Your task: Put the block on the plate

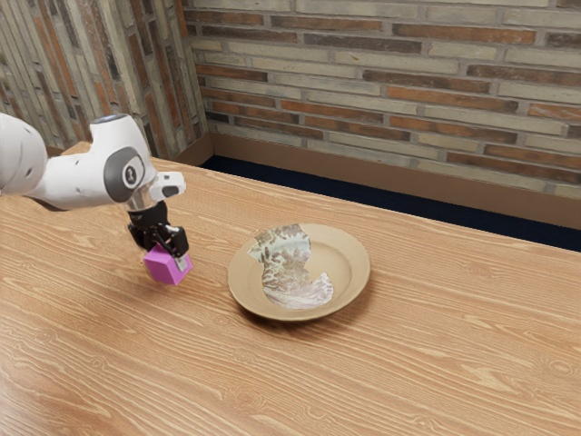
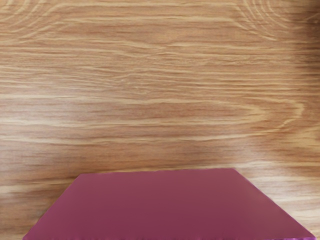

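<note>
In the exterior view, you are seeing the plate point(image 1: 349, 289) lying on the wooden table point(image 1: 436, 363), toward the exterior view's right from the block point(image 1: 163, 264). The plate is showing a tan, raised rim, and that rim is standing between the block and the plate's middle. A pale, mottled pattern is spreading over part of its inside. Beyond the table's far edge, a dark blue floor point(image 1: 408, 218) is running along a brown baseboard point(image 1: 318, 171), and above that a brick wall point(image 1: 381, 91) of grey, cream and orange courses is rising. The white arm point(image 1: 82, 180) is reaching in from the exterior view's left.

Your gripper point(image 1: 170, 258) is pointing downward and holding the magenta block, standing only as wide as the block between its fingers. One finger point(image 1: 182, 263) is pressing against the block's side facing the plate; the other is hiding behind the block, so its contact is seeming likely rather than plain. The block is sitting outside the plate, near its rim and apart from it. In the wrist view, the block's side is looming large and darker just under your hand, with the table's wood grain stretching beyond it.
</note>
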